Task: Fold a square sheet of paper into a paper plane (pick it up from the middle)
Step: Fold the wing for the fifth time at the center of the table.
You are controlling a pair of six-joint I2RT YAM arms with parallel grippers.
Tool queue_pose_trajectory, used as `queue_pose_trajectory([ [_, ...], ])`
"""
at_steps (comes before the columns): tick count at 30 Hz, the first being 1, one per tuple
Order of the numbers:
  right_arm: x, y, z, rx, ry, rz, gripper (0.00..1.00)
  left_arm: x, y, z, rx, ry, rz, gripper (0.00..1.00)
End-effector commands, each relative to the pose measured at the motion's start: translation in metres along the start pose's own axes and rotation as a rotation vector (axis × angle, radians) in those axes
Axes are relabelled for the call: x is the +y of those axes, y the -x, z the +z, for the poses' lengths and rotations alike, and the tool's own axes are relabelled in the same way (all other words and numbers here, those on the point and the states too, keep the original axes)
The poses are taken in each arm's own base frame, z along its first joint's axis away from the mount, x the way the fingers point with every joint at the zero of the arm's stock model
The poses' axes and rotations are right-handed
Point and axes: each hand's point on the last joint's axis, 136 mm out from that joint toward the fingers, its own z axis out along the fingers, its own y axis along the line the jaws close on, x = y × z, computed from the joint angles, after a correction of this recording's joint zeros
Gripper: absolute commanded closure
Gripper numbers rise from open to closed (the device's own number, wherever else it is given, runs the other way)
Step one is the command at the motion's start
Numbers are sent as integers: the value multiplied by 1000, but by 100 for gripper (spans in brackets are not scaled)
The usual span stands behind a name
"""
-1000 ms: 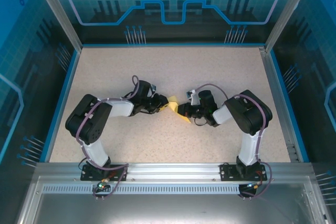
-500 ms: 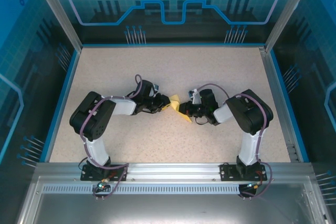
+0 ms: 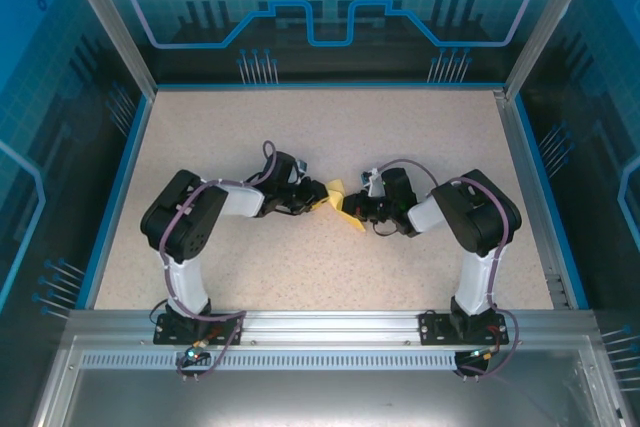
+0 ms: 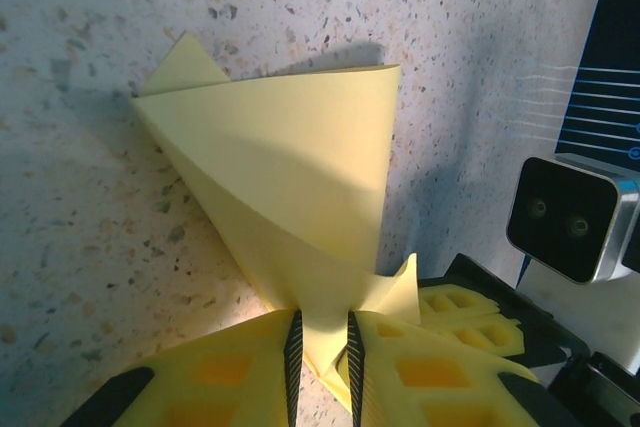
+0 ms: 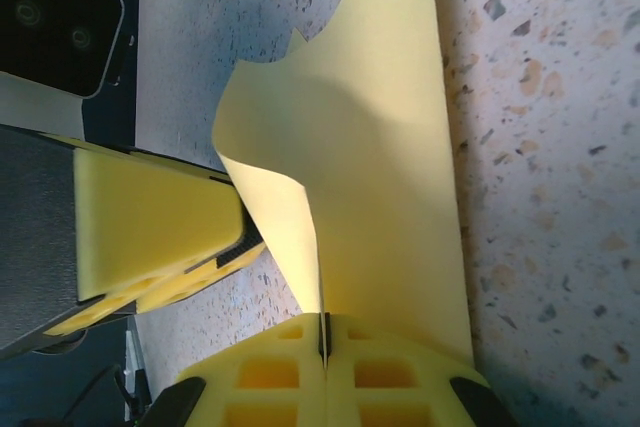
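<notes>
Two grippers, one sheet: near the middle of the speckled table (image 3: 300, 137), well apart from all four edges and a little nearer the near edge than the far one, the left gripper (image 3: 318, 200) and the right gripper (image 3: 350, 212) meet nose to nose over a pale-yellow sheet of paper (image 3: 340, 205).

In the left wrist view the left gripper (image 4: 320, 332) has its yellow fingers drawn in narrow, pinching a pointed lower end of the sheet of paper (image 4: 290, 157), which fans out from there in a loose, cone-like curl with one small corner poking out at the far left. In the right wrist view the right gripper (image 5: 323, 332) is clamped tight, pads pressed together on another edge of the sheet of paper (image 5: 370, 147); a free flap bows over toward one of the left gripper's fingers (image 5: 150, 217). Whether any part of the sheet touches the table cannot be told.

The paper looks feather-light, thin and floppy: it curves under its own weight and holds no shape between grips. It would likely crease wherever it is squeezed, tear if the two arms pull apart, and slide out of a loose pinch. Best hold, by this reading, is right on an edge or a fold line, with flat pads, shallow bite, and slack left between the two grips.
</notes>
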Motion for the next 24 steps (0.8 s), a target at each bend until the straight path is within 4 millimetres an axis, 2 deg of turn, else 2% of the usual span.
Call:
queue_pose_trajectory([
  [1,-38,-9,-1,27,-108,83,100,-12,1,6,19,-35,48,76],
  [4,-39,-11,-1,36,-112,64,99,-12,2,8,21,-36,52,76],
  [13,-28,-6,-5,41,-103,-36,77,-12,2,11,34,-35,56,76],
  [20,-27,-5,-5,49,-111,-61,74,-14,2,13,44,-37,61,76],
  [24,-30,-7,-4,54,-115,-46,85,-16,2,14,47,-37,62,76],
])
